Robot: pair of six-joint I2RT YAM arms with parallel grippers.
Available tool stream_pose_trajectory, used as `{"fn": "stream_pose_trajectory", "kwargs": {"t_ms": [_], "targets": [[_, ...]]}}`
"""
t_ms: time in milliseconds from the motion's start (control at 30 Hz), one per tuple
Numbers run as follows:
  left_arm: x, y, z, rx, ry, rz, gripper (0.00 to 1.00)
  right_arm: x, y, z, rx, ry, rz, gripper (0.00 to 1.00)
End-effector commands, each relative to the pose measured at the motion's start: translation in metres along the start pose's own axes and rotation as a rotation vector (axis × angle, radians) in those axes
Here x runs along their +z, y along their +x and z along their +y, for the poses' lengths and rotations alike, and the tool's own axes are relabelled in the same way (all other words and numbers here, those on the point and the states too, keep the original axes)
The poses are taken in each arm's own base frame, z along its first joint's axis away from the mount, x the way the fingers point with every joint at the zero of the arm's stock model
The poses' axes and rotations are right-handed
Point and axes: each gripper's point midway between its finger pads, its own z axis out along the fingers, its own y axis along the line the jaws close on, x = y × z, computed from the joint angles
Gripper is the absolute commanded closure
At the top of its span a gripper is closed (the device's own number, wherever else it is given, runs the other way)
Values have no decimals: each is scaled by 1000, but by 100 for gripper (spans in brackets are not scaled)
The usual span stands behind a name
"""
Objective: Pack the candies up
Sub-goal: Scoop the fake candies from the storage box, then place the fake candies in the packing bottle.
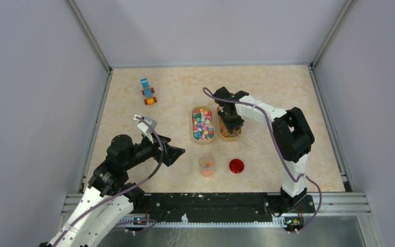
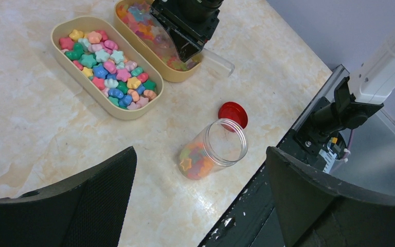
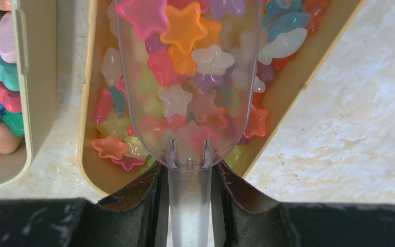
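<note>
Beige marble-look tabletop [image 1: 267, 92] with grey walls all round, that's my work area.

My right gripper [image 3: 187, 190] is clamped on the handle of a clear plastic scoop [image 3: 185, 77]. The bowl of the scoop sits down in the right tray [image 3: 285, 103] with a good load of candies [image 3: 184, 25] on it. More candies are loose in that tray under the scoop, more fill the left tray [image 2: 125, 115], and a few are already in the jar [image 2: 213, 152].

My left gripper [image 1: 177, 153] is spread wide and grasping nothing. It hangs over the table on the near left, with the jar just ahead of it.

Handling-wise, I reckon the candies are light, hard and glossy little stars. That makes them slippery, quick to bounce away, and far too small to pinch one by one, so the scoop is the way to go. I'd keep my grip on the handle and keep the bowl level, because any tilt dumps the load. The jar looks light and easy to knock over, so I'd take it round the body, below the mouth.

Count:
- two trays
- one scoop
- one jar with its top off
- one red lid [image 2: 232, 114] just beside the jar
- one blue-and-orange toy car [image 1: 147, 91] well off at the far left
- candies: dozens, too many to count
</note>
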Motion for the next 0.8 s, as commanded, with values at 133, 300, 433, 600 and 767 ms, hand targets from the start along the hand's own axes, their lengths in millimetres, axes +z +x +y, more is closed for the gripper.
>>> {"fn": "stream_pose_trajectory", "kwargs": {"t_ms": [133, 300, 433, 600, 767], "targets": [[3, -9, -1, 25, 2, -28, 1, -12, -12, -10, 39, 9, -106, 100], [3, -9, 1, 24, -4, -27, 1, -26, -9, -13, 39, 3, -143, 100], [4, -8, 2, 22, -8, -24, 1, -40, -6, -16, 44, -4, -175, 100], [4, -8, 2, 22, -8, -22, 1, -60, -3, -15, 33, -36, -236, 100], [5, -7, 2, 20, -10, -18, 1, -75, 3, -16, 13, -51, -276, 100]]}}
